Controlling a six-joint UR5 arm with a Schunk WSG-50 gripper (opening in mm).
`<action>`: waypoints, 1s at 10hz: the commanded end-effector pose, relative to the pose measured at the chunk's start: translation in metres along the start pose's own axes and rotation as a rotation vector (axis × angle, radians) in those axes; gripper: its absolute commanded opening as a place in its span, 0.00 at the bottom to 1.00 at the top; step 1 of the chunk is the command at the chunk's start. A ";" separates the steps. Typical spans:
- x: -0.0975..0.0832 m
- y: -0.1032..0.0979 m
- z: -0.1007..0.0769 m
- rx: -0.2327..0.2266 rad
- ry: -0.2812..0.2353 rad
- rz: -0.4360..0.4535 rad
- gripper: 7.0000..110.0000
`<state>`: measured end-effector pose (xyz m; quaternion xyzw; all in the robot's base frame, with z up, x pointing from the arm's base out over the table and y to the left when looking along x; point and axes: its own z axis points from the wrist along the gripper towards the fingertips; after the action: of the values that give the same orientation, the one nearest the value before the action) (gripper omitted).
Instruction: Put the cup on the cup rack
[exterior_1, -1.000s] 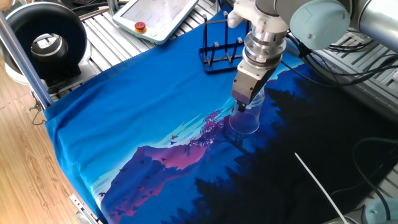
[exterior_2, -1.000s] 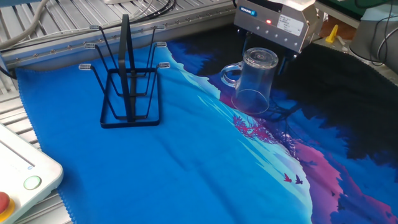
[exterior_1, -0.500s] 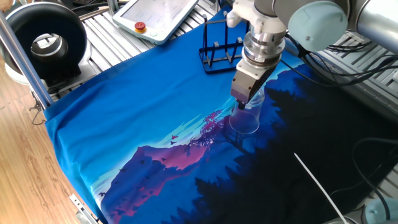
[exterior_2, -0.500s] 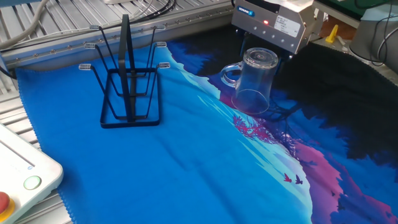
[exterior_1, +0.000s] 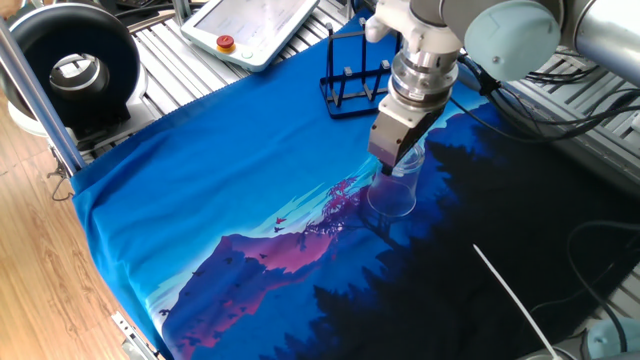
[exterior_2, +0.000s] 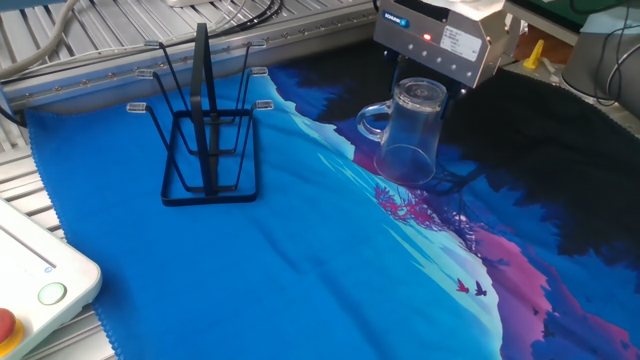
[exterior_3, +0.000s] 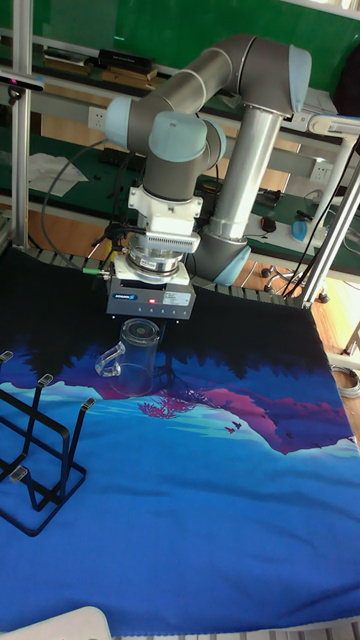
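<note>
Cup (exterior_2: 408, 133) hangs inverted, base clenched in my gripper (exterior_2: 432, 92); the tall view shows its handle clearly. Cup rack (exterior_2: 207, 130) stands well apart, open cloth (exterior_2: 300, 260) between.

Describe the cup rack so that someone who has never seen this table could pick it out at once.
Start from the blue mountain-print cloth covering the table and go to its plain blue end, away from the gripper and the clear cup. The cup rack stands there, near the white pendant. It is the only black wire frame: a rectangular base with thin upright pegs, all bare.
</note>
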<state>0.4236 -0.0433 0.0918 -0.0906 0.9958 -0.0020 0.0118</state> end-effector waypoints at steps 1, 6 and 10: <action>0.001 0.002 -0.004 -0.011 -0.013 0.024 0.57; -0.001 0.011 -0.018 0.002 -0.018 0.045 0.36; -0.001 0.021 -0.045 0.078 -0.010 0.043 0.36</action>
<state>0.4198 -0.0302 0.1200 -0.0718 0.9970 -0.0231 0.0170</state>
